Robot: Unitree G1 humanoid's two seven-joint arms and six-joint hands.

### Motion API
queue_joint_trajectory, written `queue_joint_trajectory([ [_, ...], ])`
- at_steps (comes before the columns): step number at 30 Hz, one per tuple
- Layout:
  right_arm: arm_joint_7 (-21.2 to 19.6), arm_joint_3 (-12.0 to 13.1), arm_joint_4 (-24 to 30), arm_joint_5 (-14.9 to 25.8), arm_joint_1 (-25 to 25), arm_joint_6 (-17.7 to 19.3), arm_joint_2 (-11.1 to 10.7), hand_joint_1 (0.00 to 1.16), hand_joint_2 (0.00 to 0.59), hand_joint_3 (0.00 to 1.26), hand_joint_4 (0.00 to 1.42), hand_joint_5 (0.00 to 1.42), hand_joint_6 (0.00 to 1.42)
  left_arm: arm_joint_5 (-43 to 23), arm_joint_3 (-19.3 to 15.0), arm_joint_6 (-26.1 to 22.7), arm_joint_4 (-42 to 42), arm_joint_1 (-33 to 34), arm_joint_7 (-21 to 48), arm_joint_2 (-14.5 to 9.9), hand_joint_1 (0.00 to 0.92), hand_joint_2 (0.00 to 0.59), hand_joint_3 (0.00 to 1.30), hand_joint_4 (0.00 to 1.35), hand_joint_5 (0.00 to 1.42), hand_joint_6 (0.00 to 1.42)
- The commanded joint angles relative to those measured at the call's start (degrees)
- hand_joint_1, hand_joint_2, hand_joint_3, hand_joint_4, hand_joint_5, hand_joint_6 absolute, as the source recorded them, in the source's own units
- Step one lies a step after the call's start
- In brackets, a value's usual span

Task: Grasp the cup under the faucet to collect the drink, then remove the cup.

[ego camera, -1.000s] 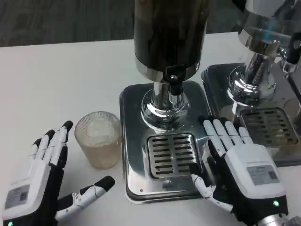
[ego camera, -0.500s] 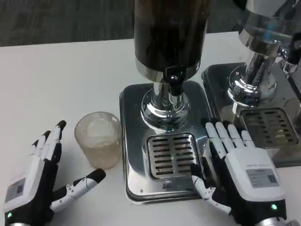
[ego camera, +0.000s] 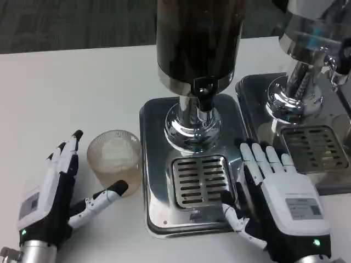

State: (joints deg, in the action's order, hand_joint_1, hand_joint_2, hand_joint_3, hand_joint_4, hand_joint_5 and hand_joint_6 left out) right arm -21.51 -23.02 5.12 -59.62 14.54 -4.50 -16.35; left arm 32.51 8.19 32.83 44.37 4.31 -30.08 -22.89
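A clear ribbed cup (ego camera: 115, 160) with a pale drink in it stands on the white table, left of the dispenser's steel base (ego camera: 155, 164). The black faucet (ego camera: 203, 97) hangs above the slotted drip grate (ego camera: 199, 181), where nothing stands. My left hand (ego camera: 55, 192) is open beside the cup on its left, fingers spread upward and thumb reaching toward the cup's near side, close to it; contact is unclear. My right hand (ego camera: 279, 197) lies flat and open on the right edge of the base, fingers pointing away from me.
The dark dispenser tank (ego camera: 198, 38) rises over the base. A second dispenser (ego camera: 307, 66) with its own drip tray (ego camera: 315, 147) stands at the right, close to my right hand. White table stretches to the left and behind the cup.
My left hand has shifted inward toward the cup, with the thumb now nearer the cup's base. The right hand has stayed in place. The cup has not moved.
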Motion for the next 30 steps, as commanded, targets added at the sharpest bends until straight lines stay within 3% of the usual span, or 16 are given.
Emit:
queue_joint_trajectory([
  [1, -0.97, 0.02, 0.81, -0.51, 0.51, -0.73, 0.13, 0.29, 0.465, 0.0, 0.0, 0.0, 0.0, 0.73, 2.38, 1.21, 3.72, 3.11, 0.38, -0.22, 0.07, 0.0, 0.0, 0.0, 0.0, 0.0],
  [11, -1.33, -0.3, 0.59, -0.57, 0.45, -1.56, 0.82, 0.29, 0.463, 0.0, 0.0, 0.0, 0.0, 0.16, 5.07, 2.83, 10.66, 8.09, -1.05, 1.06, 0.151, 0.001, 0.0, 0.0, 0.0, 0.0],
  [20, -1.07, -0.14, 1.58, -0.65, 1.21, -2.26, 0.62, 0.3, 0.458, 0.0, 0.0, 0.0, 0.0, 0.28, 6.83, 4.37, 14.59, 11.07, -4.62, 2.9, 0.183, 0.003, 0.0, 0.0, 0.14, 0.13],
  [24, -0.95, -0.12, 1.97, -0.65, 1.44, -2.43, 0.43, 0.3, 0.457, 0.0, 0.0, 0.0, 0.0, 1.26, 8.16, 4.14, 15.84, 11.62, -6.12, 3.18, 0.223, 0.018, 0.0, 0.0, 0.28, 0.29],
  [30, -0.8, -0.06, 2.04, -0.25, 1.48, -2.25, 0.37, 0.31, 0.457, 0.0, 0.0, 0.0, 0.0, 2.07, 10.2, 3.26, 16.49, 11.81, -8.71, 3.58, 0.336, 0.06, 0.09, 0.2, 0.55, 0.68],
])
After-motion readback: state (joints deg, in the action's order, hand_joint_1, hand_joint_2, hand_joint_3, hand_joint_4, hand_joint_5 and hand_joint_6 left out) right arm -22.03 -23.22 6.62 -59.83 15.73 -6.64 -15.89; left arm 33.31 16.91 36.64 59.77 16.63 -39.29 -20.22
